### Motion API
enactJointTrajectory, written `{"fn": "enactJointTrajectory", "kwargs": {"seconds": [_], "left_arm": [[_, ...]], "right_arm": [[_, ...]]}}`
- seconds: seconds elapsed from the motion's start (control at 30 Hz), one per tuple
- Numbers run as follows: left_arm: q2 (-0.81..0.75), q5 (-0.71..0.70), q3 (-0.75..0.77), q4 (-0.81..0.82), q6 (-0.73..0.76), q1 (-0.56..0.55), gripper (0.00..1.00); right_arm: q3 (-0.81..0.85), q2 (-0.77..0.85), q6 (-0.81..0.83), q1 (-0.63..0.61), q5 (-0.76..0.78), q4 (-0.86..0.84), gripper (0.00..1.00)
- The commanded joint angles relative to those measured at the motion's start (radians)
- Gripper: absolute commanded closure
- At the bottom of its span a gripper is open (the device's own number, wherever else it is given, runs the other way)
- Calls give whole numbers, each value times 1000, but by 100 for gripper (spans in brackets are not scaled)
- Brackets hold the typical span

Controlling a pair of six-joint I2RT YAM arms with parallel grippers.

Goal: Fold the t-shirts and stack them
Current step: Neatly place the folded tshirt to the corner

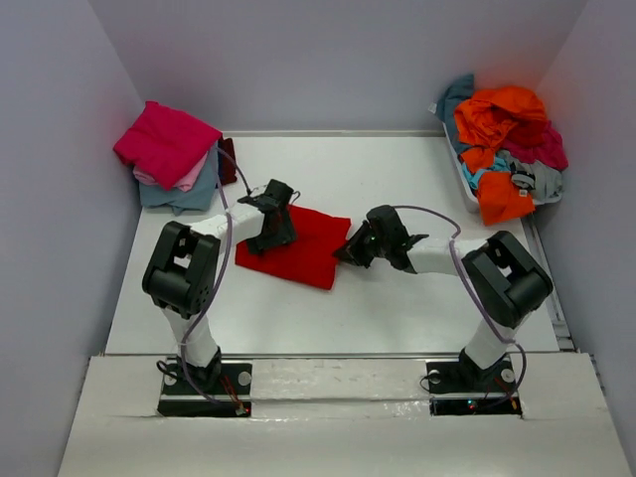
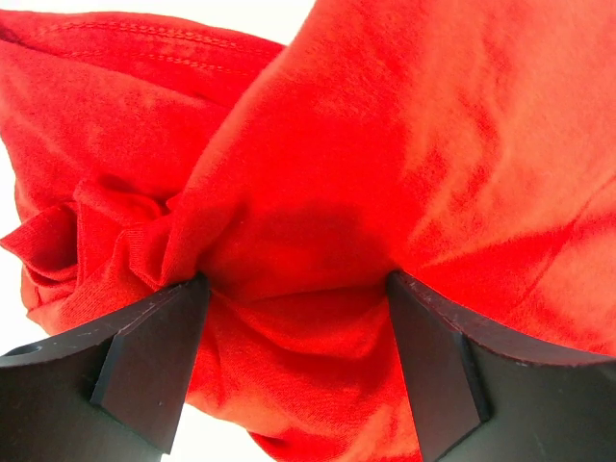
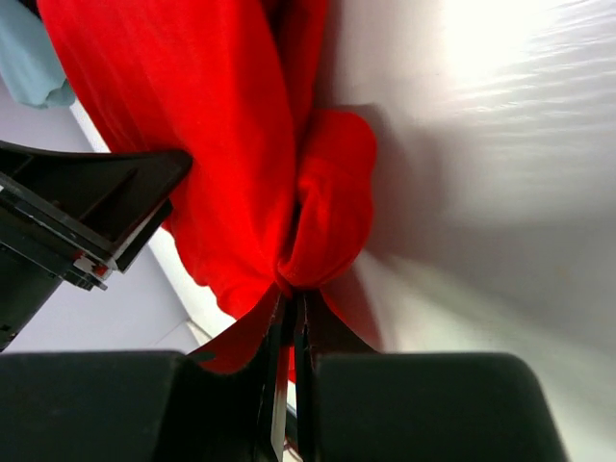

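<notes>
The right claw point(image 3: 292, 306) is pinched tight on the edge of the red t-shirt point(image 1: 308, 248), probably ready to pull a fold. The left claw point(image 2: 294, 322) stands wide, with cloth bunched between its jaws on the tabletop point(image 1: 397, 308).

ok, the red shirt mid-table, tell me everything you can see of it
The red t-shirt is plain bright red soft knit with a stitched hem. It is folded into a rough rectangle and lies on the white table between the arms. The right gripper is shut on a pinched fold at its right edge. The left gripper, jaws wide, straddles bunched cloth at its left side.
</notes>
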State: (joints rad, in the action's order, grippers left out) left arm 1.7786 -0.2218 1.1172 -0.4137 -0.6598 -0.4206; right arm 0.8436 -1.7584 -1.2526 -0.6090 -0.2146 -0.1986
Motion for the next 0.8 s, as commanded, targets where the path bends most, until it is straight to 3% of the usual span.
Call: {"fn": "enactJointTrajectory", "kwargs": {"seconds": [0.0, 0.3, 0.43, 0.53, 0.63, 0.77], "left_arm": [[48, 12, 58, -76, -14, -64, 13], [117, 24, 141, -106, -24, -149, 13], [94, 15, 135, -108, -26, -149, 13], [74, -8, 154, -129, -21, -149, 12], [67, -17, 174, -145, -15, -149, 12], [67, -13, 182, -145, -12, -149, 12]], "right_arm": [[-9, 105, 51, 29, 106, 155, 93], [-8, 235, 93, 48, 184, 324, 93], [11, 211, 110, 57, 167, 338, 92], [38, 163, 124, 57, 126, 335, 86], [78, 131, 150, 57, 101, 367, 73], [97, 174, 171, 57, 152, 444, 41]]}}
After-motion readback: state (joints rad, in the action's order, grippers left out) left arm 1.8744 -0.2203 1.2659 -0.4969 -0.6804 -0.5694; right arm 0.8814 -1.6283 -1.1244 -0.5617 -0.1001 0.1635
